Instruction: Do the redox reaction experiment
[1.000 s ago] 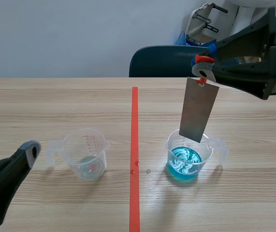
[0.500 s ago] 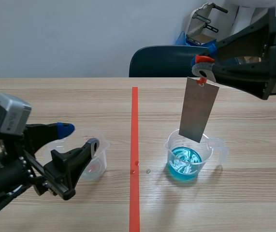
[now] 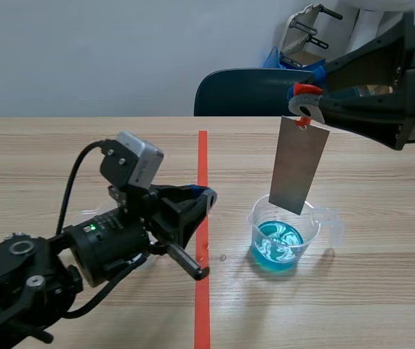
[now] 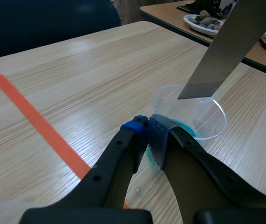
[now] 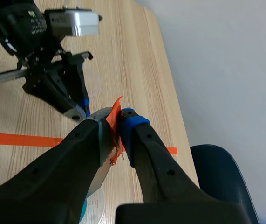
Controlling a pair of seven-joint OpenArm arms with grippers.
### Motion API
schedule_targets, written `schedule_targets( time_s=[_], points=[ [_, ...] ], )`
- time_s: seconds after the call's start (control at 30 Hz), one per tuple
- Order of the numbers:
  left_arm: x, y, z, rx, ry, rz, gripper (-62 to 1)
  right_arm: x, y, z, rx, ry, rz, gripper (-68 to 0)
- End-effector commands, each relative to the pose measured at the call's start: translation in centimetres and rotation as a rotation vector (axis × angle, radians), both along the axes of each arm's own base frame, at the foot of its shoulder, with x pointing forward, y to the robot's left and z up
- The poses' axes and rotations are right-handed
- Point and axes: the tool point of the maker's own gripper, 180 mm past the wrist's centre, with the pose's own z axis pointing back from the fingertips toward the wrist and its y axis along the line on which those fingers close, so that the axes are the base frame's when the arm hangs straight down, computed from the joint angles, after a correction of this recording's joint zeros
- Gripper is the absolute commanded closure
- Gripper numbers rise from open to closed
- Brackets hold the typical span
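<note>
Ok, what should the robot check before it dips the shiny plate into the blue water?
1. Grip: right gripper shut on the metal plate: ok.
2. Aim: metal plate hangs over the blue cup: ok.
3. Start: metal plate not yet in the blue liquid: ok.
4. Cup: blue cup stands upright: ok.
5. Room: left gripper near the blue cup, not touching it: ok.

The plate [image 3: 299, 166] is plain grey, its clip [image 3: 306, 91] orange-red like the tape [image 3: 203, 160]. The clear cup [image 3: 319, 220] holds blue liquid [image 3: 278, 243] swirled with white; the table [image 3: 83, 153] is pale wood grain.
</note>
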Motion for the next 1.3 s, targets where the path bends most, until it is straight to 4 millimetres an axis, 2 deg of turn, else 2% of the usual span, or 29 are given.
schedule_targets(
  time_s=[0.0,0.33,0.57,0.8,1.27],
  points=[
    [0.6,-0.6,1.1,-0.038,-0.026,0.005,-2.5,-0.1,0.4,1.0,0.029,-0.018,0.016,-0.7],
    [2.6,-2.6,0.1,-0.04,-0.017,0.033,-2.5,-0.1,0.4,1.0,0.029,-0.018,0.015,-0.7],
    [2.6,-4.0,-0.7,-0.011,-0.022,0.0,-2.5,-0.1,0.4,1.0,0.029,-0.018,0.015,-0.7],
    [2.1,-5.4,-0.5,-0.006,-0.043,-0.034,-2.5,-0.1,0.4,1.0,0.029,-0.018,0.015,-0.7],
    [2.1,-5.4,-0.5,-0.007,-0.043,-0.034,-2.5,-0.1,0.4,1.0,0.029,-0.018,0.015,-0.7]
  ],
)
